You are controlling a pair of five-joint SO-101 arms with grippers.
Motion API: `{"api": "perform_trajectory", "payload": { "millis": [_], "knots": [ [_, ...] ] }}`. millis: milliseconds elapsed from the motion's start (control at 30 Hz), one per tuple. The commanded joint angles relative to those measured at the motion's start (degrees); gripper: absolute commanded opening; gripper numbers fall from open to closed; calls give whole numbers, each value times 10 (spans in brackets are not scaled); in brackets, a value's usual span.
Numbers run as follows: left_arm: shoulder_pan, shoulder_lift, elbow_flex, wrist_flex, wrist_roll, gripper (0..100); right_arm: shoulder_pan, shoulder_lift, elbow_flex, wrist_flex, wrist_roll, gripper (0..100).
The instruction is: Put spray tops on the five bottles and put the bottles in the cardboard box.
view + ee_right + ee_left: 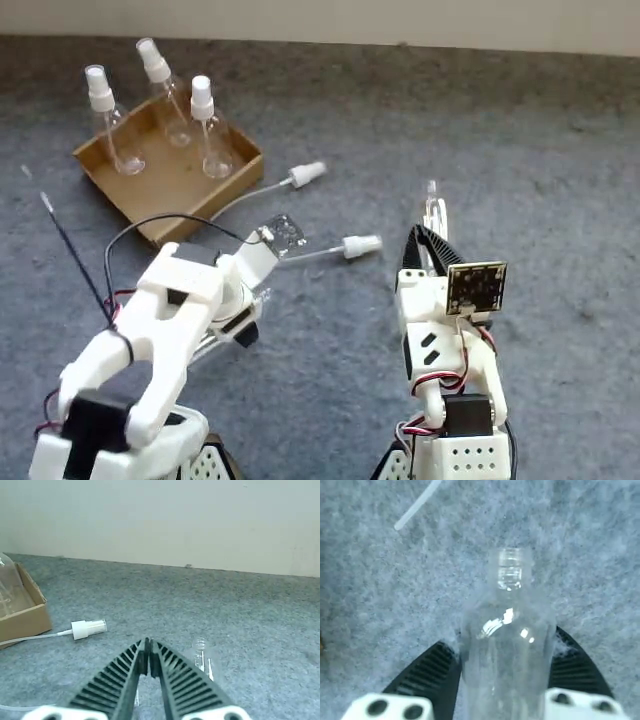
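Observation:
My left gripper (pixel 502 641) is part open around a clear bottle (pixel 506 630) that has no top on its open threaded neck, lying on the carpet. In the high view the left arm (pixel 190 290) stands near the box's front corner. My right gripper (pixel 149 651) is shut with nothing in it. Just beyond it lies another topless clear bottle (pixel 201 655) (pixel 432 203). Two white spray tops with long tubes lie on the carpet, one (pixel 306 175) by the box and one (pixel 361 245) between the arms. The cardboard box (pixel 115 185) holds three upright bottles with tops on.
Grey carpet covers the floor. A pale wall runs along the back edge (pixel 400 20). A thin tube end (pixel 417 505) lies ahead of the bottle at my left gripper. A black cable (pixel 75 250) trails left of the left arm.

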Motion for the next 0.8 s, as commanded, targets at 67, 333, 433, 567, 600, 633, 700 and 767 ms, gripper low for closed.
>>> {"api": "perform_trajectory", "payload": {
  "millis": [67,333,433,567,600,633,700,767],
  "knots": [
    [-3,20,-70,27,-5,155,-2,-2,76,-3,-4,5],
    [-1,19,-68,58,-20,290,-2,-4,76,-3,-4,5],
    [-3,21,-69,58,-47,284,-2,-4,76,-3,-4,5],
    [-1,22,-68,58,-48,284,-2,-4,76,-3,-4,5],
    [-1,22,-68,58,-48,284,-2,-4,76,-3,-4,5],
    [-1,22,-68,58,-48,284,-2,-4,76,-3,-4,5],
    [-1,22,-68,58,-49,284,-2,-4,76,-3,-4,5],
    [-1,22,-68,58,-49,284,-2,-4,76,-3,-4,5]
  ]
}}
